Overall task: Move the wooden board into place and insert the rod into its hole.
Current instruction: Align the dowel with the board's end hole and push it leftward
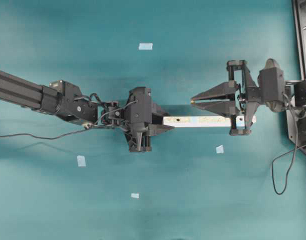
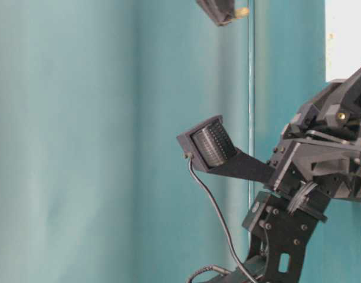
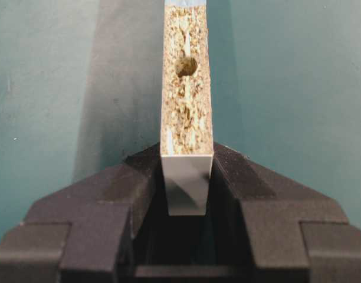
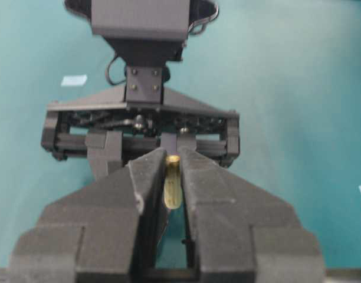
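Left of centre in the overhead view, the left gripper (image 1: 165,125) has its jaws pressed against both sides of the wooden board (image 1: 203,121), gripping its near end, apparently to steady it. The board runs rightward across mid-frame, its hole (image 1: 178,120) exposed just past the fingers. Right of centre, the right gripper (image 1: 194,101) pinches the rod (image 4: 172,183) tightly, poised just above the board, likely for insertion.

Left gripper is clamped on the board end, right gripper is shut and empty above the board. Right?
Not quite. The right gripper is not empty: the right wrist view shows it shut on the rod, pinched between its fingers. The rest holds: the left gripper clamps the end of the wooden board.
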Controlling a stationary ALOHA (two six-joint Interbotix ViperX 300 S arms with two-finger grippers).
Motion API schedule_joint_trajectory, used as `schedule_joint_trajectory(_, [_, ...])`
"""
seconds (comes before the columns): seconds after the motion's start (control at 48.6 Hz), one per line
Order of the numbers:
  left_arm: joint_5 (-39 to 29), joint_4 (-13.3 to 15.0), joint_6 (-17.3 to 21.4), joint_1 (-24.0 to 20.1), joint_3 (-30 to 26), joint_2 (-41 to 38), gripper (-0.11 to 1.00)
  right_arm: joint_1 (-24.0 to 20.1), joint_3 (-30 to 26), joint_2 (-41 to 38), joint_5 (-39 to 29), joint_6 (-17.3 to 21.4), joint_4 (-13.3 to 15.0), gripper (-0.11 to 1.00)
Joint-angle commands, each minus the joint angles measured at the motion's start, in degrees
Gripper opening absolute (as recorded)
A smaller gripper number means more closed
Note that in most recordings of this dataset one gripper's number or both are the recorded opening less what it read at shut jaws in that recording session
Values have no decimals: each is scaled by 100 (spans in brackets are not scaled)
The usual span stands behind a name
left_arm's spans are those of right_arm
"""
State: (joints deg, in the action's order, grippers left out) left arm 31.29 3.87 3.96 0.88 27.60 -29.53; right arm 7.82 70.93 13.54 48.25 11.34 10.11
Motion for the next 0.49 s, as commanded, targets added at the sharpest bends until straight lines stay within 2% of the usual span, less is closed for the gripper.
schedule_joint_trajectory(0.0, [0,0,9,35,-44,193,23,18,-44,-62,149,9,-18,10])
schedule_joint_trajectory(0.474, [-26,0,0,35,-44,176,23,18,-158,-958,1204,35,-26,10])
